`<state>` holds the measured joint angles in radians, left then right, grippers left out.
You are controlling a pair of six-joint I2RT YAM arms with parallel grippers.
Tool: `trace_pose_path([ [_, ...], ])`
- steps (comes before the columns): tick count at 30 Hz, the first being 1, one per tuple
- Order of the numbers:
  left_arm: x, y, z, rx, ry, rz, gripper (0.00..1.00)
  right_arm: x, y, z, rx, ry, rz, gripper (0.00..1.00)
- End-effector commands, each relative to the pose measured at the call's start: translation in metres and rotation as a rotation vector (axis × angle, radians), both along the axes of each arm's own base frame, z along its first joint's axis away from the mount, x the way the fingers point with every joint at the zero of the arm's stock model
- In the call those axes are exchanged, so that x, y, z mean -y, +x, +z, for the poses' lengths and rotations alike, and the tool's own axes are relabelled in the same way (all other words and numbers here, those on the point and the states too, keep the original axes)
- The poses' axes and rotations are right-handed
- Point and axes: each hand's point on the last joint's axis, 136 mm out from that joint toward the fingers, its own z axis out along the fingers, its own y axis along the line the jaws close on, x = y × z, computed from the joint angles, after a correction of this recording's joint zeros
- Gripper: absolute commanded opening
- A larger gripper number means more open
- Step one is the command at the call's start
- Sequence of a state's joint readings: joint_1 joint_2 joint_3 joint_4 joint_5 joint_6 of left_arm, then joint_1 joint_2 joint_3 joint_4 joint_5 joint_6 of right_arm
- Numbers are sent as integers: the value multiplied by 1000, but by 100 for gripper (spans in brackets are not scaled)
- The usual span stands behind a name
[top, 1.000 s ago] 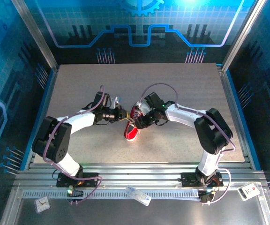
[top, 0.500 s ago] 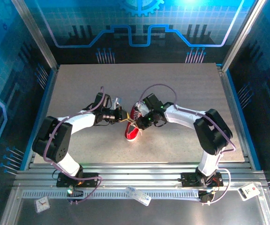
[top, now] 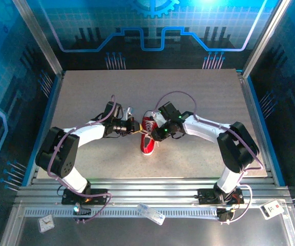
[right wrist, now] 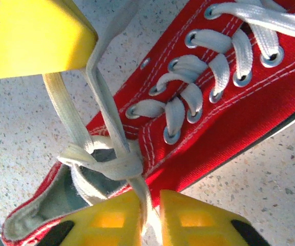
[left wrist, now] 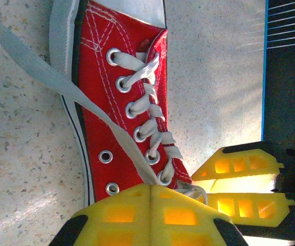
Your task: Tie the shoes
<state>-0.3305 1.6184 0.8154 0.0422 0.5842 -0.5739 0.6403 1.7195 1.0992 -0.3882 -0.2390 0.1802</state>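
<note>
The red canvas shoe (top: pixel 147 145) with white sole lies mid-table between both arms, toe toward the far edge. In the left wrist view the shoe (left wrist: pixel 106 110) shows its eyelets, and a flat white lace (left wrist: pixel 60 84) runs slanting down into my left gripper (left wrist: pixel 151 188), which is shut on it. My left gripper (top: pixel 135 128) sits at the shoe's left side. My right gripper (top: pixel 156 135) sits at its right side. In the right wrist view a lace crossing (right wrist: pixel 111 165) lies over the shoe's opening, and one strand runs into my right gripper (right wrist: pixel 150 207), shut on it.
The speckled grey table (top: pixel 188 92) has blue walls on three sides and a metal rail (top: pixel 147 187) along the near edge. Small white devices (top: pixel 151 213) (top: pixel 272 208) lie on the shelf below the rail. The other arm's yellow fingers (left wrist: pixel 239 184) are close beside the shoe.
My right gripper has drawn back slightly to the right and closed on a lace strand. The shoe has shifted a little to the right. The left gripper stays shut on its lace.
</note>
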Motion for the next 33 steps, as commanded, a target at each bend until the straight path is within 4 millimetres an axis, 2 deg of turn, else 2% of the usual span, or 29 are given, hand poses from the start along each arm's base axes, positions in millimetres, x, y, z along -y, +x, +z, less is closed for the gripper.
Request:
trace_pose_path([
  [1, 3, -2, -4, -4, 12, -21, 0, 7, -5, -1, -22, -16, 10, 5],
  [3, 4, -2, -4, -5, 12, -22, 0, 7, -7, -2, -28, -15, 16, 0],
  [9, 5, -1, -4, -5, 18, -23, 0, 10, -6, 2, -12, -33, 20, 0],
  [14, 2, 0, -2, 8, 39, -14, 0, 24, -5, 6, -4, -88, 2, 0],
  [16, 2, 0, -2, 6, 40, -15, 0, 28, -6, 7, -8, -97, -1, 5],
  [19, 3, 1, -4, -1, 34, -16, 0, 30, -7, 8, -26, -91, 4, 7],
  [23, 7, 0, -4, 0, 32, -22, 0, 26, -7, 9, -36, -75, 15, 1],
  [29, 11, -2, -4, 1, 30, -25, 0, 23, -4, 10, -35, -67, 21, 9],
  [31, 13, -3, -4, -1, 29, -27, 0, 21, -5, 11, -37, -61, 31, 0],
  [33, 13, -3, -5, 0, 30, -26, 0, 21, -5, 12, -37, -61, 34, 0],
])
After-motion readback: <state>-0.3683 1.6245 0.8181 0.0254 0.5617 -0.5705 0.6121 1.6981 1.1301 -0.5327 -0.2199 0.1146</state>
